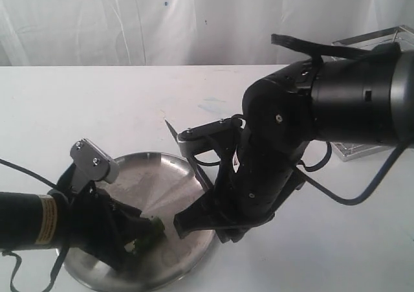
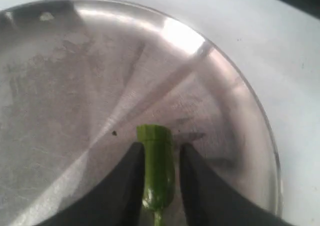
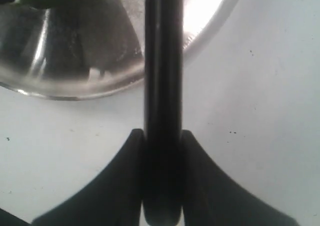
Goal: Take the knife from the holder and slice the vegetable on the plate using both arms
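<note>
**Pepper Flanked, Knife in Hand, No Cut Under Way**

The vegetable [image 2: 157, 166] lay on the plate [image 2: 75, 85], off to one side of its middle. It sat between the fingers of the left tool [image 2: 160, 148], with its thin stem toward the wrist and its blunt green end sticking out past the fingertips. That placement looked deliberate: the free end was left bare for a blade while the tool stood around the rest. One finger appeared to touch the pepper and a thin sliver of steel showed beside the other. The left tool was not pinching it but opening around it.

The right tool [image 3: 162, 136] was clamped on the black handle of the knife [image 3: 162, 85], with both fingers tight against it. The knife was therefore out of the holder [image 1: 394, 33], which stood at the far right of the bench [image 1: 97, 111], mostly hidden behind the bulky arm. In the exterior view the blade slanted up and away, its tip above the plate's far rim and well apart from the pepper. Held so, it was probably being carried rather than cutting. The next stroke would likely call for tipping the edge down across the pepper's exposed end, clear of the left fingers.
</note>
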`<action>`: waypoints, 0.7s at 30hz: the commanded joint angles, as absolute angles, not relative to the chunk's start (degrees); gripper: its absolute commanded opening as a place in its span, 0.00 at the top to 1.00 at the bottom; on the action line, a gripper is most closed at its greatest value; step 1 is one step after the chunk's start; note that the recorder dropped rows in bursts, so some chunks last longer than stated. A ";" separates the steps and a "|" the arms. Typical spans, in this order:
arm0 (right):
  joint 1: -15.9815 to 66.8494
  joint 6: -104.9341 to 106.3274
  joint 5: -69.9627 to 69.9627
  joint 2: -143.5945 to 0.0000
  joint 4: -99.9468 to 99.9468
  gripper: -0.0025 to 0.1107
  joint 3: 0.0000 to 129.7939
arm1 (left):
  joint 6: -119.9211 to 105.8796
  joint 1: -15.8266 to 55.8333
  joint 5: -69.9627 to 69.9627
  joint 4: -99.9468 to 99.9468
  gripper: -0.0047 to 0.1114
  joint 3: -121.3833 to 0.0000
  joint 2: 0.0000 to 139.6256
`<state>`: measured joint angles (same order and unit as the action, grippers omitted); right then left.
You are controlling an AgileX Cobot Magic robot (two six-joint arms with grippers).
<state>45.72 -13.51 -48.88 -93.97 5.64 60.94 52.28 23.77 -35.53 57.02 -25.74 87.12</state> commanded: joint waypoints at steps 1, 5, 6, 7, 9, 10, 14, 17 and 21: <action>44.94 -12.01 -49.70 -92.63 5.32 0.98 61.25 | 47.30 24.08 -36.77 57.33 0.46 -25.76 92.14; 44.94 -12.02 -49.82 -92.18 5.22 0.98 61.25 | 43.15 24.08 -37.12 55.71 0.44 -26.02 95.87; 44.94 -12.02 -49.82 -92.18 5.22 0.98 61.25 | 43.03 24.08 -37.12 55.71 0.45 -26.25 96.56; 44.94 -12.02 -49.82 -92.19 5.34 0.98 61.25 | 43.03 24.08 -36.96 55.71 0.46 -26.73 97.39; 44.94 -12.02 -49.82 -92.19 5.34 0.98 61.25 | 43.03 24.08 -36.41 55.71 0.51 -27.52 98.75; 44.94 -12.02 -49.82 -92.19 5.34 0.98 61.25 | 43.03 24.08 -36.30 55.84 0.56 -27.78 99.04; 44.94 -12.02 -49.82 -92.19 5.34 0.98 61.25 | 42.98 24.08 -35.71 56.14 0.92 -28.11 98.00; 44.94 -12.02 -49.82 -92.19 5.34 0.98 61.25 | 40.14 24.08 -32.40 55.31 0.96 -29.55 95.92; 44.94 -12.02 -49.69 -92.19 5.35 0.98 61.13 | 36.84 24.08 -20.27 56.14 0.96 -34.64 95.75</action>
